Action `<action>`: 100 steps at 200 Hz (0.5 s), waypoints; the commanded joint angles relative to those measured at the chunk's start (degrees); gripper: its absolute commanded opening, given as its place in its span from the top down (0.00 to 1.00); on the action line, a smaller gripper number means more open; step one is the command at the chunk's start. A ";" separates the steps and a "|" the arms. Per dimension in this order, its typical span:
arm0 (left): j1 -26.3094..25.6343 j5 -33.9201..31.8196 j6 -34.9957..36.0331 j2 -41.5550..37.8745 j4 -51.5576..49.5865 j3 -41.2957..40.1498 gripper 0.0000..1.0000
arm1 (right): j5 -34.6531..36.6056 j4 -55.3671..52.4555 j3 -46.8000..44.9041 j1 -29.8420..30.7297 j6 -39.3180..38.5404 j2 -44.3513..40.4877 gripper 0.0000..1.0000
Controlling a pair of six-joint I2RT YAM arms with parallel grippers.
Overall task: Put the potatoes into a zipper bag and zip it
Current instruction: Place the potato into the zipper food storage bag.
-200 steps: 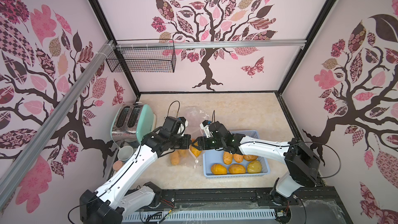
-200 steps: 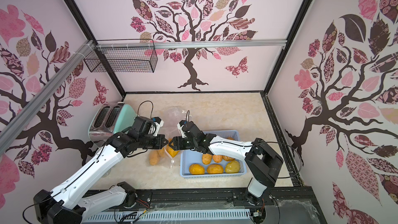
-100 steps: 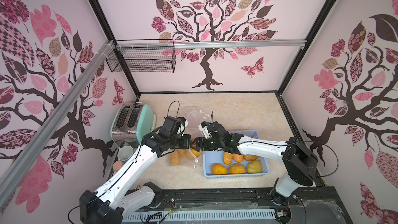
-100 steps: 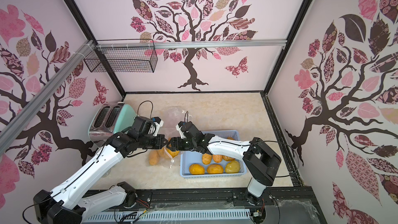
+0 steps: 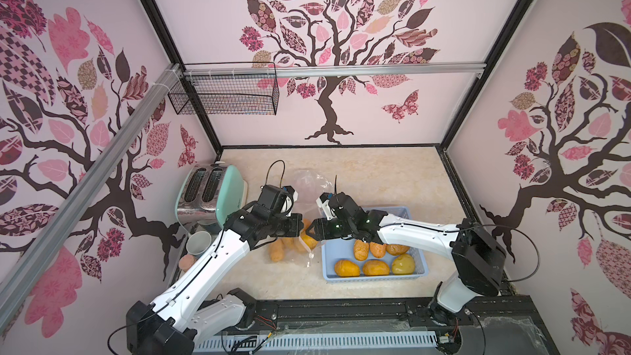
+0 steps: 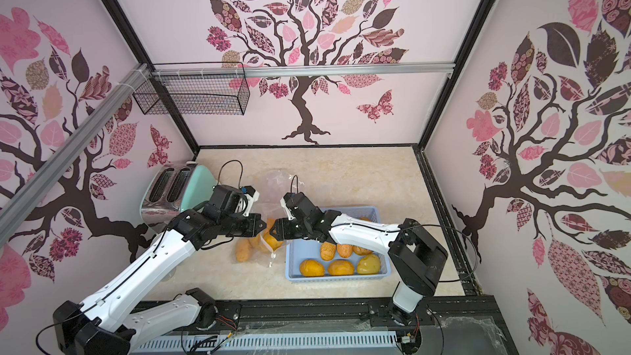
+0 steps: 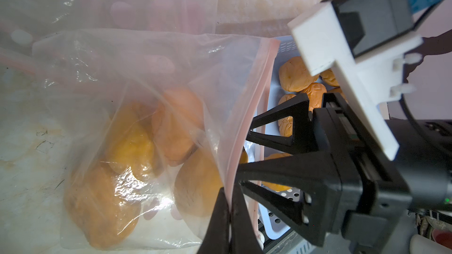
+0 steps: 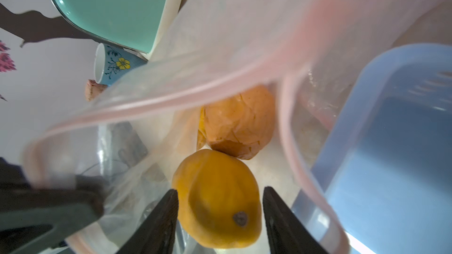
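The clear zipper bag (image 5: 290, 247) (image 6: 273, 182) lies left of the blue basket (image 5: 406, 211) (image 6: 370, 211), with its pink-edged mouth held up. My left gripper (image 5: 302, 228) (image 7: 230, 206) is shut on the bag's rim (image 7: 244, 118). Several orange-brown potatoes (image 7: 132, 142) (image 5: 276, 251) lie inside the bag. My right gripper (image 5: 309, 230) (image 8: 220, 190) is at the bag's mouth. Its jaws stand open around a yellow-orange potato (image 8: 220, 216), with a gap showing on one side. Several more potatoes (image 5: 346, 267) and a yellow-green one (image 5: 403, 264) sit in the basket.
A mint toaster (image 5: 211, 196) (image 8: 110, 3) stands at the left wall. A flowered blue cup (image 5: 199, 244) (image 8: 115, 67) and a peach-coloured fruit (image 5: 187, 262) lie in front of it. A wire basket (image 5: 225, 93) hangs on the back wall. More clear plastic (image 5: 309, 184) lies behind the bag.
My right gripper has barely moved at the bag's mouth. The left arm has held the bag's rim in the same place.
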 commanded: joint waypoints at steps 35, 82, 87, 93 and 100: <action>0.02 -0.12 1.04 -0.36 0.73 -1.60 1.00 | 1.55 -3.22 2.48 0.42 -2.15 0.47 0.64; 0.07 -0.08 0.97 -0.25 0.67 -1.60 1.00 | -8.70 0.57 3.14 0.63 -0.82 3.26 0.76; 0.03 -0.07 0.96 -0.29 0.62 -1.60 1.00 | -9.68 0.84 3.30 0.64 -0.52 3.64 0.77; 0.06 -0.13 0.97 -0.21 0.68 -1.58 1.00 | -10.71 1.46 3.33 0.63 -0.19 3.96 0.76; 0.05 -0.06 0.96 -0.22 0.69 -1.53 1.00 | -11.93 2.25 3.26 0.63 0.32 4.36 0.76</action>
